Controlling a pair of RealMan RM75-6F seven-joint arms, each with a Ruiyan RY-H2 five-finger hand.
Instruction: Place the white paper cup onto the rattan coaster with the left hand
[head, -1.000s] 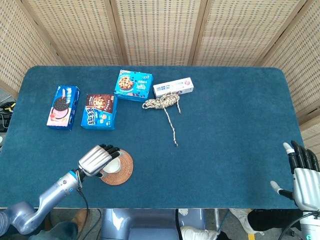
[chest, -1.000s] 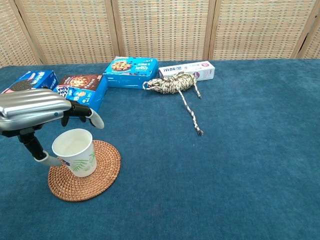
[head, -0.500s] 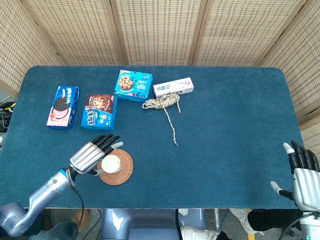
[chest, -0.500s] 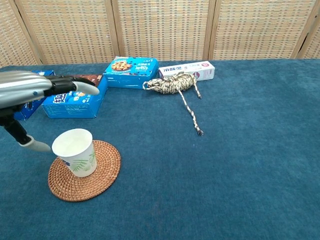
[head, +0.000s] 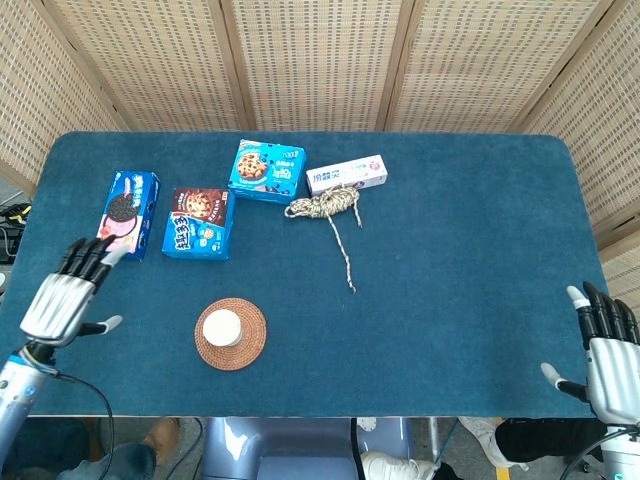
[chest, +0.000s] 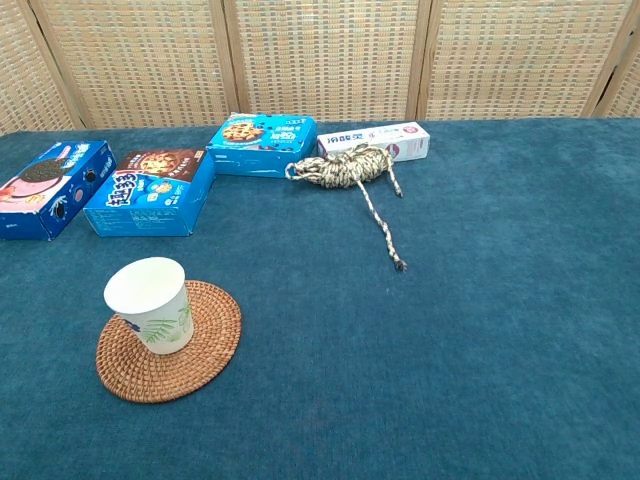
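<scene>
white cup (chest: 149, 303) now stands upright on the rattan coaster (chest: 200, 350), free of any contact. it sits near the coaster's centre in the chest view, base fully on the weave as far as i can tell; in the head view the cup (head: 221, 327) also looks near the coaster's (head: 247, 345) centre.

change over the last second: left hand (head: 62, 300) was over the cup, fingers round it, then let go and drew back toward 9 o'clock. it now hovers near the worktop's (head: 450, 250) left edge, fingers spread, holding nothing, well apart from the coaster. it has dropped out of the chest view altogether. cup did not shift or tip with the release.

right hand (head: 603, 350) unchanged: at the worktop's 4 o'clock corner, fingers apart, empty.

other items undisturbed. three blue biscuit boxes: oreo box (head: 126, 213) at 10 o'clock of the coaster, brownie box (head: 199, 222) at 11 o'clock, cookie box (head: 266, 170) at 12 o'clock. toothpaste box (head: 346, 175) and rope (head: 326, 204) at 1 o'clock, with the rope's tail trailing toward worktop centre.

judgement: placement looks complete. cup on target, stable, released. the seating is about central; no correction seems needed. remaining motion, if any, is the left arm returning to rest.
</scene>
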